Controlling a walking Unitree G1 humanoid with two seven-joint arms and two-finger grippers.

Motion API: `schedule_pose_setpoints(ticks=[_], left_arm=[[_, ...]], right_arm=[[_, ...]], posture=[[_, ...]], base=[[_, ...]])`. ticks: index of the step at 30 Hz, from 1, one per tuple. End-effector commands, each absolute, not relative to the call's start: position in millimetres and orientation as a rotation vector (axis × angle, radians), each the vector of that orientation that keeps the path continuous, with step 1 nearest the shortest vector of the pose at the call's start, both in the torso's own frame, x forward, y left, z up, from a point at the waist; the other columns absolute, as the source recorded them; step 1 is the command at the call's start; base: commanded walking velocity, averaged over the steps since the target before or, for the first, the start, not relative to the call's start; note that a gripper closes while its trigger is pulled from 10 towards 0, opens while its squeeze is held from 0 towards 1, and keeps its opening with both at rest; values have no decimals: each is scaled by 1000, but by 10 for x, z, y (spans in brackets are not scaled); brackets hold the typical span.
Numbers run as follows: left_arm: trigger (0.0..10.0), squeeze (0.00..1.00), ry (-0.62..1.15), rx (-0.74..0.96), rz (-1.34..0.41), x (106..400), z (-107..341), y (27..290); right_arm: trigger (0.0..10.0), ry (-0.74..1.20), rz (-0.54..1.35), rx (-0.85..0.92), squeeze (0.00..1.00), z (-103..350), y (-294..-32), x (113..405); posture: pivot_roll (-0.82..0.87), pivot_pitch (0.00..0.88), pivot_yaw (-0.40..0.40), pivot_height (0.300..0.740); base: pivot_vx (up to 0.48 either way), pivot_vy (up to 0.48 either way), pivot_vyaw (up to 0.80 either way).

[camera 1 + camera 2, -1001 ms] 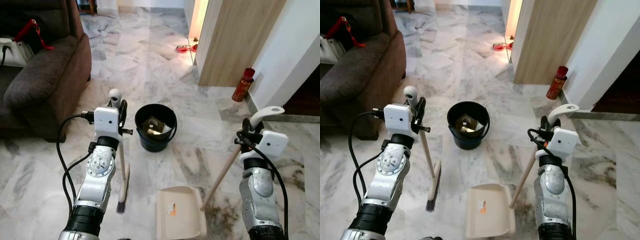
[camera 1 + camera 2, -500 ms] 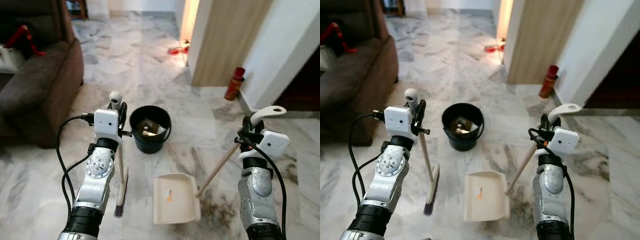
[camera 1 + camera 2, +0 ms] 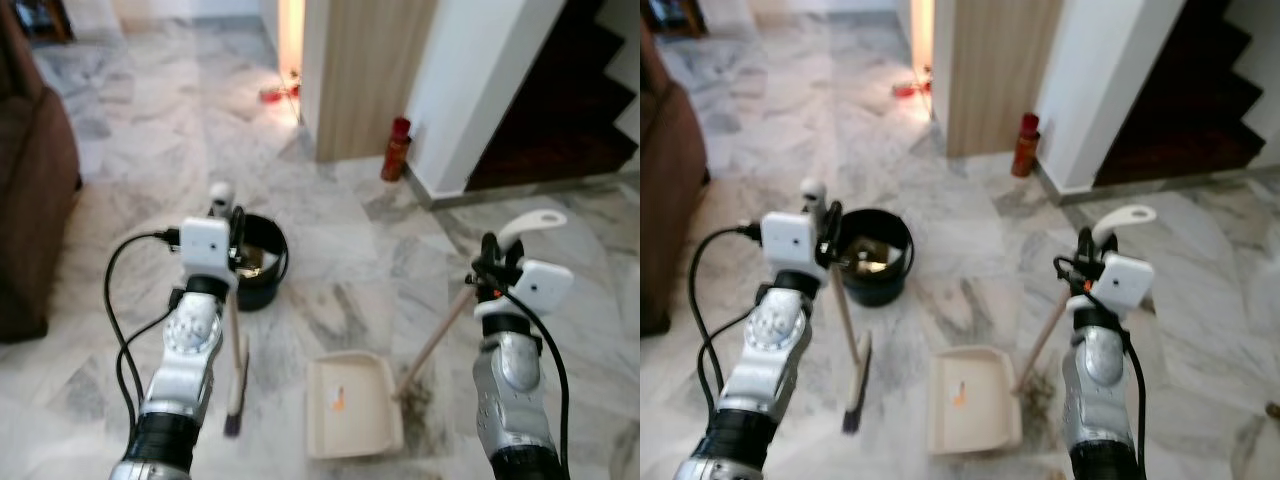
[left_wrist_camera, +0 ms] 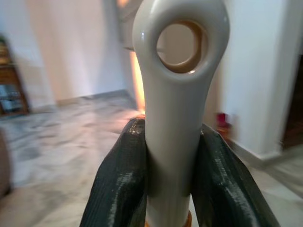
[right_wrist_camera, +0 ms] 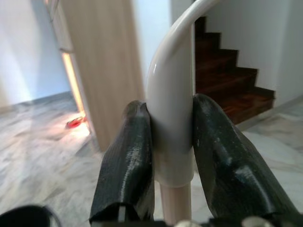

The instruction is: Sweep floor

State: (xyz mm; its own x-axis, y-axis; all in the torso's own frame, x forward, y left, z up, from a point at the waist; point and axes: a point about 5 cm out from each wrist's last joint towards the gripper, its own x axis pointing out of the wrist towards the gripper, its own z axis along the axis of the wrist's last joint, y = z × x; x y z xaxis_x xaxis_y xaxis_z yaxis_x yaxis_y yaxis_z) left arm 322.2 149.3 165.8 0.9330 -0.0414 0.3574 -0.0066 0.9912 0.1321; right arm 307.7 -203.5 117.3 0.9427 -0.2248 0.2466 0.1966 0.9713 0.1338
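Clamping the cream plastic grip of a wooden-handled broom (image 3: pixel 235 345), the left gripper (image 4: pixel 173 179) has both black fingers (image 4: pixel 118 184) pressed against the grip just below its hanging hole, so the broom hangs nearly upright with its dark bristle head on the pale marble floor (image 3: pixel 340 270) in front of the robot's left side. The right gripper (image 5: pixel 171 156) is likewise clenched on the curved cream top of a long-handled cream plastic dustpan (image 3: pixel 352 405), whose wooden shaft slants down and inward to the pan lying flat on the floor between the two arms. A dark patch of the marble's veining lies just beside the pan on the right arm's side, at the foot of the shaft. Behind the broom stands a black round bucket (image 3: pixel 258 272), near but apart from the pan; a red can (image 3: pixel 396 148) stands by the wooden partition further off.
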Motion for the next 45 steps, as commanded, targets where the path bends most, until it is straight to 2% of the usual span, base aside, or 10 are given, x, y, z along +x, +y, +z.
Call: schedule_pose_setpoints(ticks=[1,22,45], left_arm=[[10000,0,-427,128,-47,3217,1769,1394],[10000,0,-436,136,-38,3229,1804,1410],[10000,0,-444,138,-44,3235,1824,1411]], right_arm=[[10000,-297,-235,104,0,1226,-2097,3068],[10000,-293,-247,115,0,1237,-2109,3087],[10000,-287,-241,112,0,1220,-2092,3088]], posture=[[72,50,-72,740],[68,90,-74,740],[70,66,-74,740]], base=[[0,0,-800],[0,0,-800],[0,0,-800]])
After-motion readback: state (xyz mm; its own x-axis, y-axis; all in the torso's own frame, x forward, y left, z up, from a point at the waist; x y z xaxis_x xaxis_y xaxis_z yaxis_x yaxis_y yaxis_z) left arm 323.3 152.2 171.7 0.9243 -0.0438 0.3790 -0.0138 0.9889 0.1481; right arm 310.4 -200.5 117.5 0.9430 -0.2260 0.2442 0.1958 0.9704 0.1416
